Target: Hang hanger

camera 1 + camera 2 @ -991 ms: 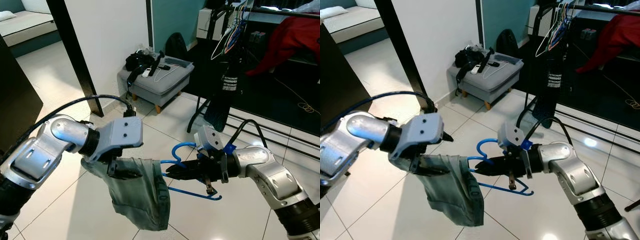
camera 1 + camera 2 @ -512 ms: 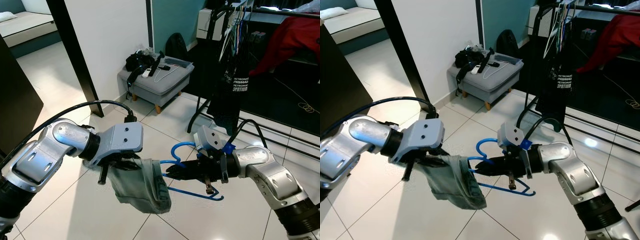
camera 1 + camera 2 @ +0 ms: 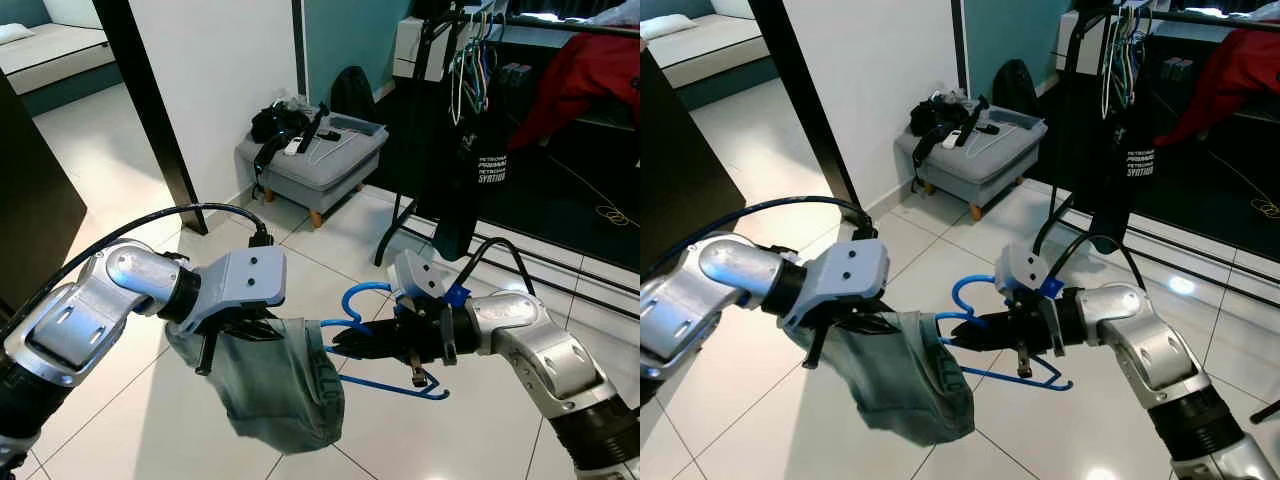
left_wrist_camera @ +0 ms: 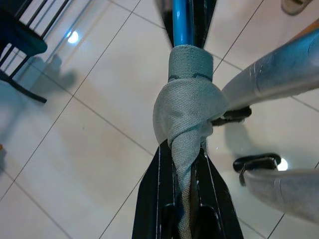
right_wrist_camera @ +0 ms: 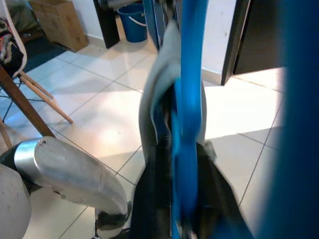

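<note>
Right gripper (image 3: 345,345) clamped on blue hanger (image 3: 372,340), held level mid-scene so cloth (image 3: 285,385) can thread on. Left gripper (image 3: 240,335) pinching cloth at hanger's left tip. Rack (image 3: 470,40) far right, awaiting.

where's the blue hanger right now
In the left eye view the blue hanger is held low and centre by the right gripper, above the tiled floor, with the grey-green garment draped on its left.

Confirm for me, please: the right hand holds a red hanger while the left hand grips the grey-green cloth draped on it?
Not quite: the hanger in the right hand is blue, as the left eye view shows. The left hand does grip the cloth draped on it.
</note>
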Motion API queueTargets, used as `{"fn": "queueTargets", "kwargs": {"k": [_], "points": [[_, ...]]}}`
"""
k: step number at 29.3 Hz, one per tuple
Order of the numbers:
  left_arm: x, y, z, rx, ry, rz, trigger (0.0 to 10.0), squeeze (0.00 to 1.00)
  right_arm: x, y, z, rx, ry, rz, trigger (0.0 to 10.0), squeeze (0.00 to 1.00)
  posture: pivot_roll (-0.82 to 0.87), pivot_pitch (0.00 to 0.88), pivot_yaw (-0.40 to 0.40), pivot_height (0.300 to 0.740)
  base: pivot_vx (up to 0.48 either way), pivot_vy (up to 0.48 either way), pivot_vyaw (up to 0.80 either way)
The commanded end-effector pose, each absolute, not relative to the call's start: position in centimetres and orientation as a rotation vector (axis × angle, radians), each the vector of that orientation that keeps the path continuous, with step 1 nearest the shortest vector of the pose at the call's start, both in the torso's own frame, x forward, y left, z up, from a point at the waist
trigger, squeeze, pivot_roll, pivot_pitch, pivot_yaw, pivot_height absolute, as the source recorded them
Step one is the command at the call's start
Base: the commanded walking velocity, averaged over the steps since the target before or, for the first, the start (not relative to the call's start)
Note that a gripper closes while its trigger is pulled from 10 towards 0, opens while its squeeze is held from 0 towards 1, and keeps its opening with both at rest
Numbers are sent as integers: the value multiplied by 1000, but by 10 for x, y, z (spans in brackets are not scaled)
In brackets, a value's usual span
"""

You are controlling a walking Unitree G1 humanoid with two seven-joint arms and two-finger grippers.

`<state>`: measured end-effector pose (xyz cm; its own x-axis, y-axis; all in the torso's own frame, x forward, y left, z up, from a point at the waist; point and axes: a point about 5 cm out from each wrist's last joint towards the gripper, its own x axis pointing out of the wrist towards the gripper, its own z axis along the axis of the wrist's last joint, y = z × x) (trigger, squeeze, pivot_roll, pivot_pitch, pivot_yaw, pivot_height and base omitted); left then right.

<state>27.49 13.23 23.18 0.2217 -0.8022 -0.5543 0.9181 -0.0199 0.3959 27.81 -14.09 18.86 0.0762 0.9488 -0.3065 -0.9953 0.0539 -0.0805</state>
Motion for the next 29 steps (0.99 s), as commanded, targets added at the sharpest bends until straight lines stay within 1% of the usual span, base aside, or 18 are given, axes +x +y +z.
{"fn": "queueTargets", "kwargs": {"k": [1,9,11,13,14,15,16,17,19,20,21,22,23,24,25,27,28,29], "points": [[275,132,229,789,193,-1372,0,0,278,-138,196,-286,151,1503,10000,1000,-68,64,72,740,0,0,0],[278,135,230,762,178,-1330,0,0,286,-147,195,-305,152,1420,10000,1000,-67,64,70,740,0,0,0],[282,139,230,758,173,-1283,0,0,290,-163,195,-320,165,1340,10000,1000,-65,61,64,740,0,0,0],[282,139,230,758,173,-1283,0,0,290,-163,195,-320,165,1340,10000,1000,-65,61,64,740,0,0,0],[285,143,231,761,167,-1245,0,0,293,-176,196,-326,174,1277,10000,1000,-66,60,64,740,0,0,0],[285,143,231,761,167,-1245,0,0,293,-176,196,-326,174,1277,10000,1000,-66,60,64,740,0,0,0],[291,148,233,763,154,-1188,0,0,296,-194,198,-324,176,1193,10000,1000,-66,57,61,740,0,0,0],[291,148,233,763,154,-1188,0,0,296,-194,198,-324,176,1193,10000,1000,-66,57,61,740,0,0,0],[303,158,241,755,107,-1065,0,0,295,-230,209,-277,145,1041,10000,1000,-71,54,62,740,0,0,0],[306,161,245,751,87,-1027,0,0,293,-241,213,-249,127,995,10000,1000,-71,54,62,740,0,0,0],[306,161,245,751,87,-1027,0,0,293,-241,213,-249,127,995,10000,1000,-71,54,62,740,0,0,0],[310,163,250,749,60,-991,0,0,289,-249,215,-194,102,968,10000,1000,-80,51,61,740,0,0,0],[310,163,250,749,60,-991,0,0,289,-249,215,-194,102,968,10000,1000,-80,51,61,740,0,0,0],[314,165,256,743,32,-958,0,0,284,-254,215,-137,84,956,10000,1000,-80,51,61,740,0,0,0],[317,166,264,732,-15,-925,0,0,276,-255,210,-74,83,971,10000,1000,-80,51,61,740,0,0,0],[317,166,264,732,-15,-925,0,0,276,-255,210,-74,83,971,10000,1000,-80,51,61,740,0,0,0],[320,165,274,716,-70,-898,0,0,269,-256,203,-19,92,985,10000,1000,-80,51,61,740,0,0,0],[320,163,284,711,-134,-907,8118,0,266,-255,191,17,118,971,10000,0,-89,55,60,740,0,0,0]]}}
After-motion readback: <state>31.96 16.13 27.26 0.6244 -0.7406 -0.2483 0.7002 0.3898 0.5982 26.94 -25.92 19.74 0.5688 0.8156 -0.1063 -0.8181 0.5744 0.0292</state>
